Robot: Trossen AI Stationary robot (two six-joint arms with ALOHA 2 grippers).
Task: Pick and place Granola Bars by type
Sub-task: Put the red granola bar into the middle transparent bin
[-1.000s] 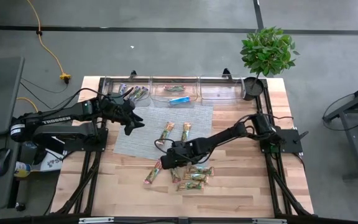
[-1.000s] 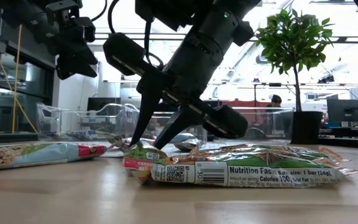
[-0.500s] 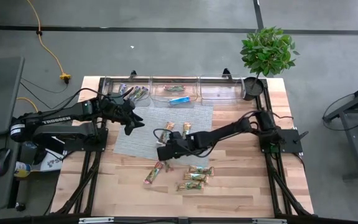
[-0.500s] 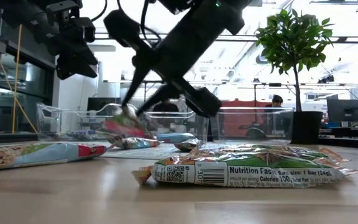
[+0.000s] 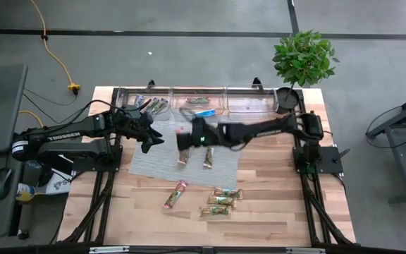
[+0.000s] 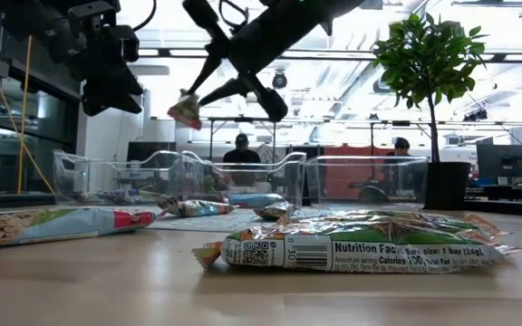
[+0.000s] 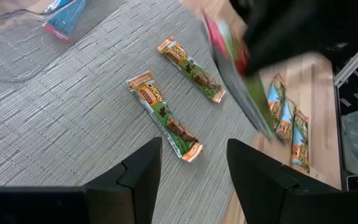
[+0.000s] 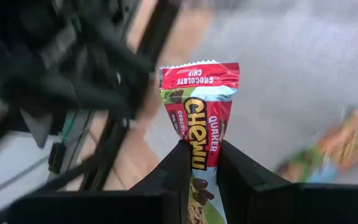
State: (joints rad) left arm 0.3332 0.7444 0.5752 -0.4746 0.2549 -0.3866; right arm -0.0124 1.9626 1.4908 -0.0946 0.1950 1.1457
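The right arm is reaching across the bench [image 5: 273, 212] much farther than half a second ago, when its hand was low over the loose bars near the front edge; the right hand [image 5: 186, 138] is now hanging over the grey mat [image 5: 157, 159], close to the row of clear bins [image 5: 206, 103] along the back edge, and it is riding high above the bench top in the low view; the hand is clamped on a granola bar [image 8: 199, 138] with a red-topped chocolate chip wrapper, gripping its lower half so the printed end is sticking out past the fingers [image 8: 179, 180]; judging from that lift and carry, the picking step is done and the placing of this bar into a bin by type is in hand.

The left arm is waiting over the mat's left edge, its left hand [image 5: 149, 139] standing apart and holding nothing; in its wrist view two green-and-orange bars [image 7: 164, 115] are lying flat on the mat ahead of it.

Four more bars [image 5: 220, 200] are lying on the bare wood in front of the mat, well apart from the carried one; a bright blue bar [image 5: 203, 113] is already lying in the middle bin, and other wrappers are lying in the left bin [image 5: 143, 104].
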